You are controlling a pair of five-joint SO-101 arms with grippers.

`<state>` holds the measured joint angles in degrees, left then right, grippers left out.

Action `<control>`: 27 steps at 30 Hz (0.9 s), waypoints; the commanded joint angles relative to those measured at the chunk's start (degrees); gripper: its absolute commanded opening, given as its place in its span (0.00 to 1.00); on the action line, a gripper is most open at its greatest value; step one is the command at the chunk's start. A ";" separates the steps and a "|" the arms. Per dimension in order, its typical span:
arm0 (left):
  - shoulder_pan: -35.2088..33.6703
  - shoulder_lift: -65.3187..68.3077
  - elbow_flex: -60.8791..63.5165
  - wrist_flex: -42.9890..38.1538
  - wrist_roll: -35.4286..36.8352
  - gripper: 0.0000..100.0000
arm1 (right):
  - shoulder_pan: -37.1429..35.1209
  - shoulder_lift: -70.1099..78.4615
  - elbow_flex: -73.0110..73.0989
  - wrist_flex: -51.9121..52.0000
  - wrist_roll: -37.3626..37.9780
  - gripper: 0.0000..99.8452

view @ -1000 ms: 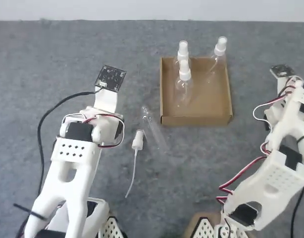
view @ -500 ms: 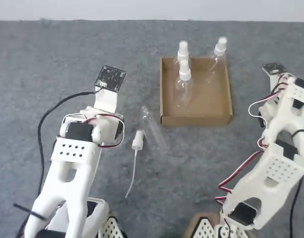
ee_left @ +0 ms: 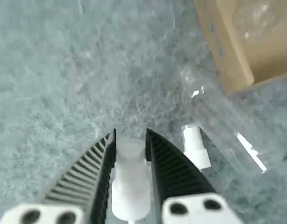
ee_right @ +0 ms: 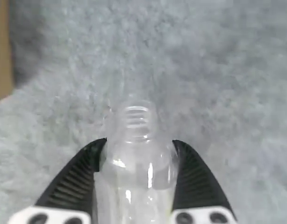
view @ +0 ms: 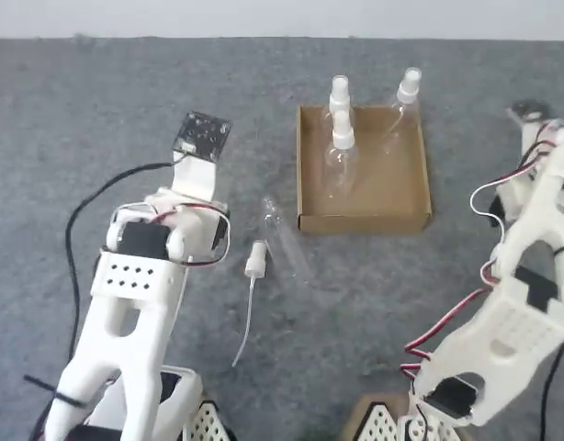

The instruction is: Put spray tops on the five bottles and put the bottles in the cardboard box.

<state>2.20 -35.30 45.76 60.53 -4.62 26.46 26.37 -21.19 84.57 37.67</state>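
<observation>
My left gripper (ee_left: 130, 135) is shut on a white spray top (ee_left: 130, 179), held over the grey carpet. Beyond it lie a second spray top (ee_left: 196, 147) and an uncapped clear bottle (ee_left: 227, 128) on its side, near a corner of the cardboard box (ee_left: 223, 46). My right gripper (ee_right: 139, 144) is shut on another clear bottle (ee_right: 136, 140) with a bare threaded neck. In the high view the box (view: 363, 220) holds three capped bottles (view: 342, 152). The lying bottle (view: 284, 234) and the loose spray top (view: 254, 260) rest left of the box.
The left arm (view: 163, 248) stands left of the loose parts, and the right arm (view: 539, 220) is right of the box. A long thin dip tube (view: 245, 322) trails from the loose spray top toward the front. Grey carpet covers the table.
The right arm's wrist swung a little toward the box, then back out to the right and up. The left arm's wrist edged slightly away. Bottles and the loose spray top stayed put.
</observation>
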 commanded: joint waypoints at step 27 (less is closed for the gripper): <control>-0.35 -23.38 -28.35 8.26 5.36 0.01 | -57.98 -76.44 57.76 -19.74 -25.49 0.01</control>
<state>2.11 -55.96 23.69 71.34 -0.66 -22.07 -47.82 33.58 71.65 14.81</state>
